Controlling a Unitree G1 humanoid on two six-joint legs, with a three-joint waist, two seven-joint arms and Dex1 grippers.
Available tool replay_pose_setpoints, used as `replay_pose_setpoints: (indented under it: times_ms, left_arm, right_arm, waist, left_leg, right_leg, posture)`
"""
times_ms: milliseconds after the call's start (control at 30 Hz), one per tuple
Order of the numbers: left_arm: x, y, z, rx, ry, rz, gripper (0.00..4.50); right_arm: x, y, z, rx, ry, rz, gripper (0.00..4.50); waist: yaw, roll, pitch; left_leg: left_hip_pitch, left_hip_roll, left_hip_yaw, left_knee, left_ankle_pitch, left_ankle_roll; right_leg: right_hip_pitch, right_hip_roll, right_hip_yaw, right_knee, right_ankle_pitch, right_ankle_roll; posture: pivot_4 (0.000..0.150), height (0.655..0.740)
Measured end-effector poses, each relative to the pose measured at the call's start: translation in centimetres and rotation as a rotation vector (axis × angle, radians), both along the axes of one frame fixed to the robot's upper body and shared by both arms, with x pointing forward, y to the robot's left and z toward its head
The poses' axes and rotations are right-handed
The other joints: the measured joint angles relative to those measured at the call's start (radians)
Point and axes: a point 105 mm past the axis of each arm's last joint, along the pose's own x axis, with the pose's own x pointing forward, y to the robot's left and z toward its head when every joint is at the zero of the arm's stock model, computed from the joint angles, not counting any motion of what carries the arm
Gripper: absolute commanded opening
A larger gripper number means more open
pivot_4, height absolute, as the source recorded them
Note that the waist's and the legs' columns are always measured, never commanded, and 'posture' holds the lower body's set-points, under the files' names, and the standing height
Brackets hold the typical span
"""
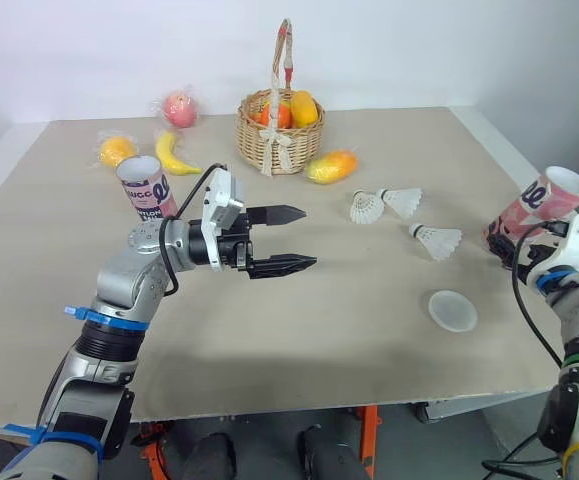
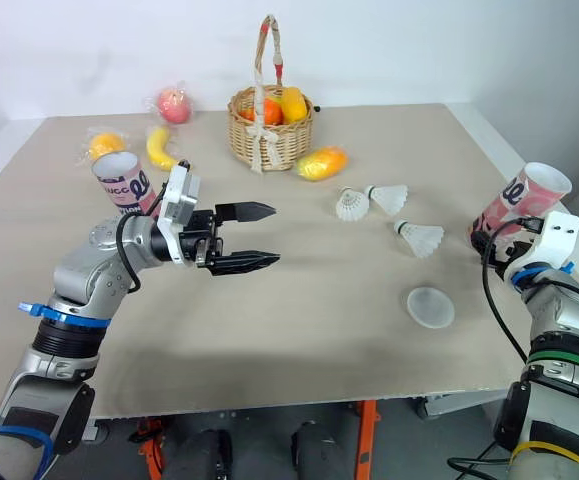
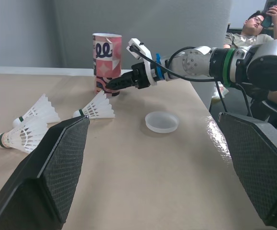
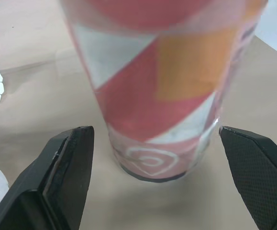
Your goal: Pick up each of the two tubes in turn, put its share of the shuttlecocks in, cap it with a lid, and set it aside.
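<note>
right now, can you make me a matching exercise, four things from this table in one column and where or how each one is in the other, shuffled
Column one
1. right tube
2. lid
3. left gripper
4. basket

Column two
a. open, held above the table
b. at the back of the table, with fruit inside
c. standing between the open fingers of the right gripper
d. lying flat on the table, on the robot's right

Pairs: 1-c, 2-d, 3-a, 4-b
</note>
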Motion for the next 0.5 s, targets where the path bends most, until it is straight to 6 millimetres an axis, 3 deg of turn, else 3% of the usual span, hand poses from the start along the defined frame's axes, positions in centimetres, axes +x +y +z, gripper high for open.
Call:
replay_pose_setpoints:
  times_ms: [267,400,500]
  left_arm:
    - [0.0,0.2,0.0,0.003,0.0,0.0,4.5]
    - [0.0,1.4,-0.5,0.024,0.02,0.052,4.5]
    - [0.3,3.3,-1.7,0.041,0.076,0.154,4.5]
  right_arm:
    - [-1.1,0.8,-1.1,-0.051,0.062,0.103,4.47]
    - [-3.6,-0.2,-1.8,-0.114,0.138,0.155,4.47]
    - [-5.9,-0.9,-1.1,-0.129,0.159,0.205,4.47]
  waist:
    - [0.001,0.0,0.0]
    - [0.007,0.001,0.0]
    - [0.007,0.002,0.0]
  left_leg:
    - [0.0,0.0,0.0,0.0,0.0,0.0]
    - [0.0,0.0,0.0,0.0,0.0,0.0]
    - [0.0,0.0,0.0,0.0,0.0,0.0]
  right_leg:
    - [0.0,0.0,0.0,0.0,0.0,0.0]
    - [0.0,0.0,0.0,0.0,-0.001,0.001]
    - [0.0,0.0,0.0,0.0,-0.002,0.003]
  posture:
    - [0.15,0.74]
    - [0.15,0.74]
    - [0.15,0.74]
